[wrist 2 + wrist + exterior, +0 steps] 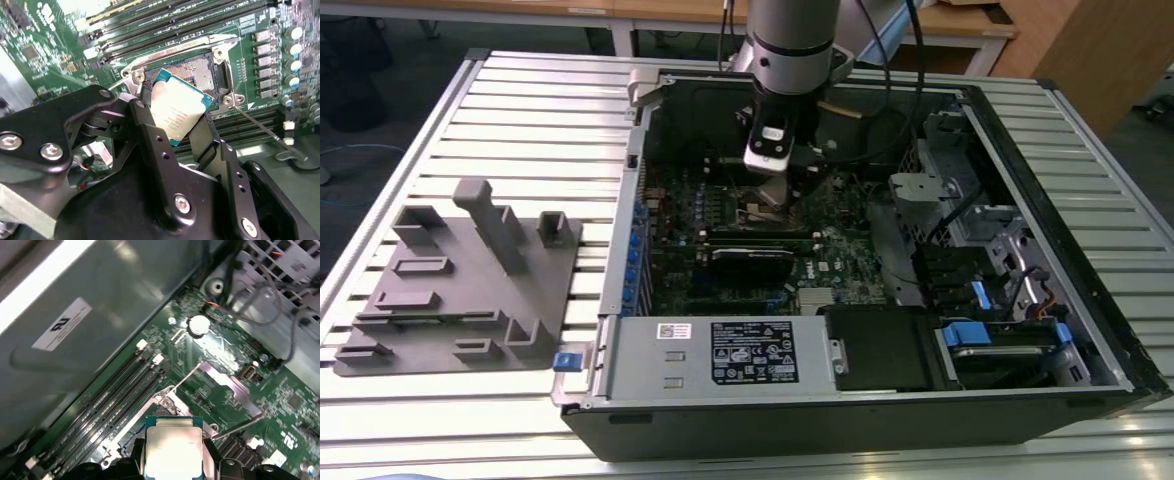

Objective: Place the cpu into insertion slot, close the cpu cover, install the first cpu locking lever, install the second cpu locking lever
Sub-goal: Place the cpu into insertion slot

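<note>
My gripper [172, 125] clamped on cpu [179, 107] edges, hovering over open insertion slot [199, 66]; edge grip likely spares contacts.

The insertion slot [197, 67] lies open from above beneath the cpu [176, 106] held in the gripper [176, 121], but memory slots [165, 25] flank it on two sides, a thin wire locking lever [257, 124] slants out beside it, and a grey metal wall [100, 315] rises just past the slots.
</note>
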`<state>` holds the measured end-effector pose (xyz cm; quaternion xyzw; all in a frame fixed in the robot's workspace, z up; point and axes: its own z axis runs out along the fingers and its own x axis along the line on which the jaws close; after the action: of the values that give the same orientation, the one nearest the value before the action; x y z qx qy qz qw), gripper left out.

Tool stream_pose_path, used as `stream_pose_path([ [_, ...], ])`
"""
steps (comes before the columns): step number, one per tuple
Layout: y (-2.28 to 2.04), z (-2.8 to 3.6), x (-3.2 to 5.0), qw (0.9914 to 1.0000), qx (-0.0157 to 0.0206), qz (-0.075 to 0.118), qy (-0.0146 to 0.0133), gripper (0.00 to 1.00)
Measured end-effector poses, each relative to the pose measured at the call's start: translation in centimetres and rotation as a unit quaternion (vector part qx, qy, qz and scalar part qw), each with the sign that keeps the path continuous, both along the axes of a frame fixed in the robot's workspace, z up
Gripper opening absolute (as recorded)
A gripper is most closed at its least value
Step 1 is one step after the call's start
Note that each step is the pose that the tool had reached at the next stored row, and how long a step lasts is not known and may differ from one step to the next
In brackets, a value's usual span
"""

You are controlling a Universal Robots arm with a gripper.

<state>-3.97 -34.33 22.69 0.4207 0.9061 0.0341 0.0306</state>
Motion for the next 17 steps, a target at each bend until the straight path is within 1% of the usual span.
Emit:
stream_pose_path([
  [2,0.00,-0.01,0.00,0.99984,0.0000,-0.018,0.0000,0.54],
  [4,0.00,-0.01,0.00,0.99935,0.0000,-0.036,0.0000,0.54],
  [5,0.00,-0.02,0.00,0.99899,0.0000,-0.045,0.0000,0.54],
  [7,0.00,-0.02,0.00,0.99797,0.0000,-0.064,0.0000,0.54],
  [10,0.00,-0.02,0.00,0.99588,0.0000,-0.091,0.0000,0.54],
  [11,0.00,-0.02,0.00,0.99503,0.0000,-0.100,0.0000,0.54],
  [14,0.00,-0.03,0.00,0.99189,0.0000,-0.127,0.0000,0.54],
  [15,-0.01,-0.02,0.00,0.99117,0.0000,-0.133,0.0000,0.54],
  [17,-0.01,-0.02,0.00,0.99101,-0.0001,-0.134,0.0000,0.54],
])
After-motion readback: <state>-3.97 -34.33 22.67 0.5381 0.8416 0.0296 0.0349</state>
